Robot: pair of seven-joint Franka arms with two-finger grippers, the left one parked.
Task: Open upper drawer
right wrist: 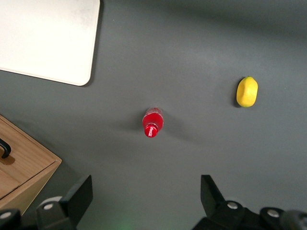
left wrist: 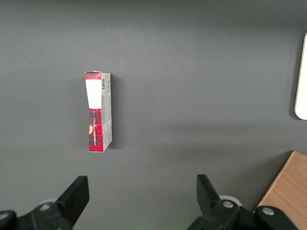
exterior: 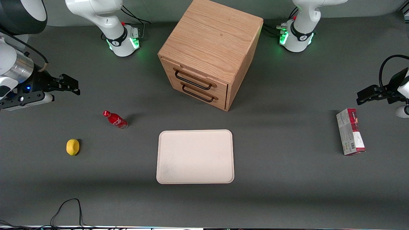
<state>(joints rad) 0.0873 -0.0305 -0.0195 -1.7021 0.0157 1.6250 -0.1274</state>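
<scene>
— Starting point? Your gripper (exterior: 72, 84) hangs open toward the working arm's end, well apart from the cabinet (exterior: 211, 38).

— Upper drawer (exterior: 195, 78) is shut; you must reach its handle (exterior: 192, 80).

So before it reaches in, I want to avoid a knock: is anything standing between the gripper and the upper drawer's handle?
Nothing visible. The open gripper hovers above bare table; the red bottle stands nearer the camera than the path to the upper drawer.

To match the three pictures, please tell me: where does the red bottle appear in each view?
Front view: red bottle stands on the table between lemon and cabinet, below the open gripper.
Right wrist view: upright, seen from above.
Left wrist view: not visible.
Shared landmark: white tray.
</scene>
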